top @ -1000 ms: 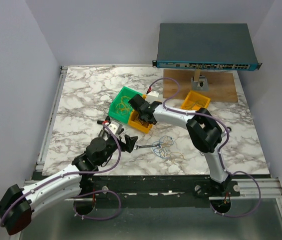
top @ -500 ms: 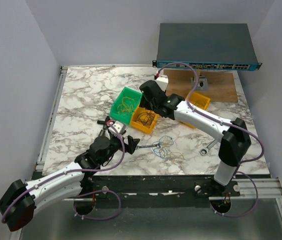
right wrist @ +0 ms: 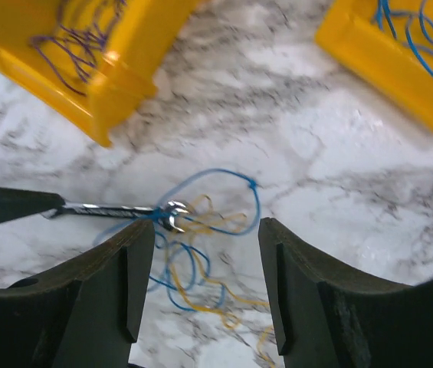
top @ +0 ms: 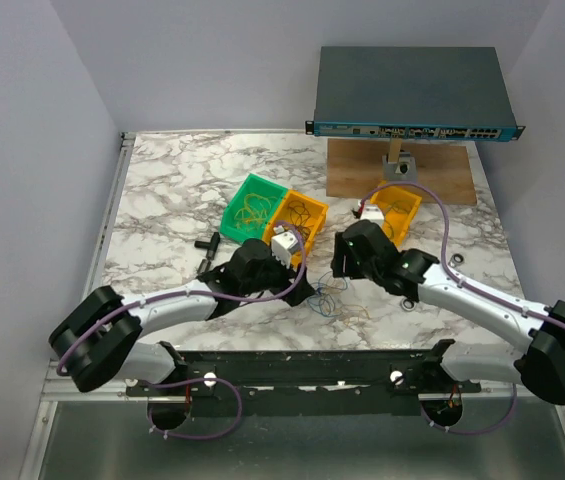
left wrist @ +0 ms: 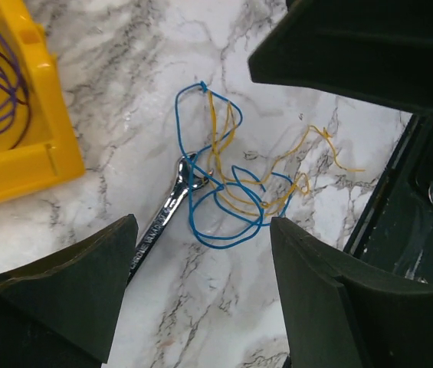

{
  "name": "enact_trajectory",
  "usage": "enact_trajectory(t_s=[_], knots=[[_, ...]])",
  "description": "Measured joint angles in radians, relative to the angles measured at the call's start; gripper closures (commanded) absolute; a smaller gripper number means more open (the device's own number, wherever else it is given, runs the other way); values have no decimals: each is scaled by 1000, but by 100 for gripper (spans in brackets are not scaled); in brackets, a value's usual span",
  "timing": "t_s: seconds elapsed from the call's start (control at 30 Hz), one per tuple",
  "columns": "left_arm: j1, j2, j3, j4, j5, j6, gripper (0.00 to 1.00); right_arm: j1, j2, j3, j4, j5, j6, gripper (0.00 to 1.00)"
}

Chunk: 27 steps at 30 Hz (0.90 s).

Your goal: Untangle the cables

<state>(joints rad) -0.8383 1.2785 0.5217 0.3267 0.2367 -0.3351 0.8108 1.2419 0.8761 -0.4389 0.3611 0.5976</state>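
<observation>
The cables (left wrist: 227,184) are a small tangle of thin blue and yellow-orange wires lying on the marble table, also seen in the right wrist view (right wrist: 193,249) and faintly from above (top: 334,300). One blue loop is caught round the head of a silver wrench (left wrist: 162,222), which also shows in the right wrist view (right wrist: 109,208). My left gripper (left wrist: 205,307) is open and empty, just left of the tangle (top: 302,288). My right gripper (right wrist: 205,291) is open and empty, hovering over the tangle from the right (top: 342,268).
A green bin (top: 245,205) and a yellow bin (top: 304,215) holding wires stand just behind the tangle. Another yellow bin (top: 402,203) is at the back right. A network switch (top: 412,90) sits on a wooden stand (top: 402,175). The table's front edge (left wrist: 400,199) is close.
My right arm has swung back from over the bins and risen beside the tangle. My left gripper has moved right, up to the wrench and cables.
</observation>
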Motion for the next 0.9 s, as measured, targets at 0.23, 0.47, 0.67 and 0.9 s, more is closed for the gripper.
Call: enact_trajectory(t_s=[0.23, 0.47, 0.67, 0.9], knots=[[-2, 146, 69, -35, 93, -40, 40, -40, -86, -184, 39, -119, -11, 35], [-4, 180, 100, -56, 138, -43, 61, -40, 9, -178, 158, -180, 11, 35], [-4, 182, 112, -83, 139, -27, 94, -40, 116, -159, 216, -188, 42, 50], [-4, 177, 112, -119, 122, -10, 100, -40, 143, -157, 215, -150, 77, 99]])
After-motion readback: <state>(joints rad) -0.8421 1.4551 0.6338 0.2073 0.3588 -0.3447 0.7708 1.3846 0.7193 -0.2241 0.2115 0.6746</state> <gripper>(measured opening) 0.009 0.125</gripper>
